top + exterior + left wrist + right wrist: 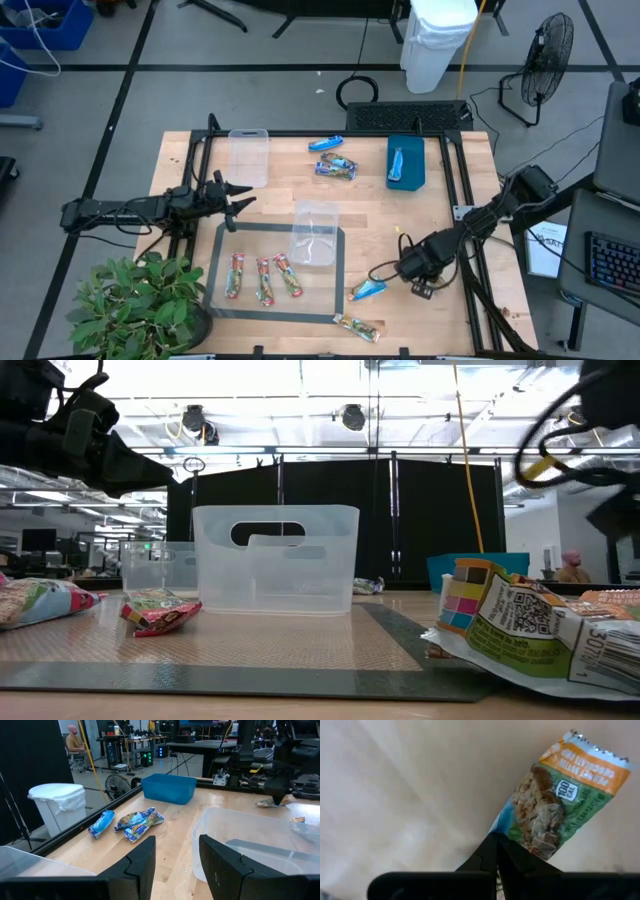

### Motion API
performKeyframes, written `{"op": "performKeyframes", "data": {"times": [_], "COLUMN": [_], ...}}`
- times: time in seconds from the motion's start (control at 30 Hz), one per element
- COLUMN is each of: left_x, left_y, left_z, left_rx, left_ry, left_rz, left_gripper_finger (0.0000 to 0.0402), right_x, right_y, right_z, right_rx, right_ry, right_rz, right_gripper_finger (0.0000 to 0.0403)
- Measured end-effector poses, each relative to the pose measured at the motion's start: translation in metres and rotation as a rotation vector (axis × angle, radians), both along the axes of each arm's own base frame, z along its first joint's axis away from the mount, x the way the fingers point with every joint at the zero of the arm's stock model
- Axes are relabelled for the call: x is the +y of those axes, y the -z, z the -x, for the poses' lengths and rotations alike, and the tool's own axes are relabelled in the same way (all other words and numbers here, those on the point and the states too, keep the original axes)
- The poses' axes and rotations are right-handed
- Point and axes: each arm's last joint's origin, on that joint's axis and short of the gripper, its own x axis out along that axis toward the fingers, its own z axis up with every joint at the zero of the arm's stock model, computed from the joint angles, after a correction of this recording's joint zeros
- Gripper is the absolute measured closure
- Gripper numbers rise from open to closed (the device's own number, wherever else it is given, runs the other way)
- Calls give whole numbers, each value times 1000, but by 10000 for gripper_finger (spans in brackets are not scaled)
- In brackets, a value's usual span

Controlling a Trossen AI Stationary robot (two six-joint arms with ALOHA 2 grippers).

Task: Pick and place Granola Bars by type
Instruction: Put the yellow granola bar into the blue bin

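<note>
My right gripper (496, 845) is shut on a tan-orange, green and blue Granola Bar (555, 795), low over the wood near the table's right front (368, 290). Three red-and-green bars (263, 280) lie on the grey mat (215, 262). A tan-gold bar (357, 327) lies by the front edge. A blue bar (325, 143) and mixed bars (336, 168) lie at the far side. Another blue bar (398, 160) lies in the teal tray (415, 175). My left gripper (235, 200) waits open and level near the table's left side, its fingers (142, 865) apart around nothing. My right gripper pinches the bar's near, blue-tinted wrapper end (506, 831) between the tips of its two fingers. The fingers come steeply from above, roughly in line with the bar's length. The bar stretches away from the fingertips toward the mat; whether its orange end (592, 762) rests on the table I cannot tell.
A clear tub (315, 232) stands on the mat's far right corner, and a second tub (249, 158) at the far left. A potted plant (140, 305) crowds the front left corner. Black frame rails (455, 180) run along the sides. A cable loop (383, 270) hangs by my right gripper.
</note>
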Motion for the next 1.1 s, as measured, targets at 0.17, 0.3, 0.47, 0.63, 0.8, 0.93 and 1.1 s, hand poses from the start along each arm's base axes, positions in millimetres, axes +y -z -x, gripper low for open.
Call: {"op": "performKeyframes", "data": {"times": [0.17, 0.3, 0.47, 0.63, 0.8, 0.93, 1.1], "left_x": [0, 0, 0, 0, 0, 0, 0], "left_y": [0, 0, 0, 0, 0, 0, 0], "left_z": [0, 0, 0, 0, 0, 0, 0], "left_rx": [0, 0, 0, 0, 0, -1, -1], "left_ry": [0, 0, 0, 0, 0, 0, 0], "left_rz": [0, 0, 0, 0, 0, 0, 0], "left_gripper_finger": [245, 245, 245, 245, 245, 245, 245], "right_x": [-15, -28, -46, -63, -73, -73, -72], "right_y": [1, 1, 1, 0, -3, -15, -41], "right_z": [-11, -22, -39, -52, -62, -71, -72], "right_rx": [-90, -193, -334, -427, -500, -633, -792], "right_ry": [-59, -121, -189, -249, -301, -340, -380], "right_rz": [83, 164, 298, 452, 535, 544, 559], "right_gripper_finger": [403, 403, 403, 403, 403, 403, 403]}}
